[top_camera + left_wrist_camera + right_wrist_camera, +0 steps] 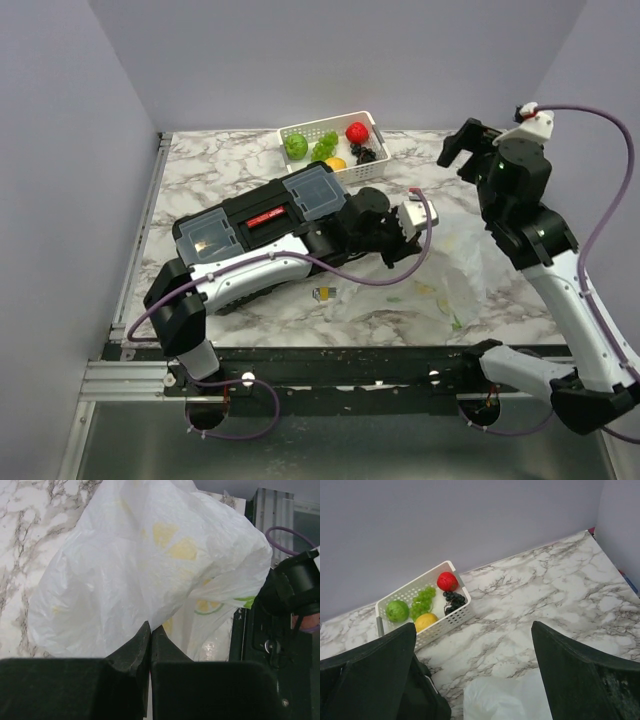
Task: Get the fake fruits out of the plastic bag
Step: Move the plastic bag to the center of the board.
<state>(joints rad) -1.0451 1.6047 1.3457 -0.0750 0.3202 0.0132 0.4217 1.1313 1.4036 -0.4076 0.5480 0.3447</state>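
**Left arm at the bag; right arm raised.** The left gripper (150, 630) has its jaws pressed together, and the film of the thin, crinkly white semi-transparent plastic bag (150, 560) draws to a point at their tips, so I judge a fold is pinched there. The plastic bag bulges just beyond the left gripper, on the right half of the marble-patterned desk (545, 595), beside the black lidded toolbox (250, 225). The right gripper (473, 626) hangs well above the desk, jaws wide apart and empty, with the bag below it.

Several fake fruits (447, 581) lie in the white perforated rectangular basket (447, 624) at the far edge. I cannot tell whether any are still in the bag, since its yellow patches may be print.

To do this step well, I would lift the pinched fold slowly and keep the mouth low, so anything inside slides out without tearing the film.
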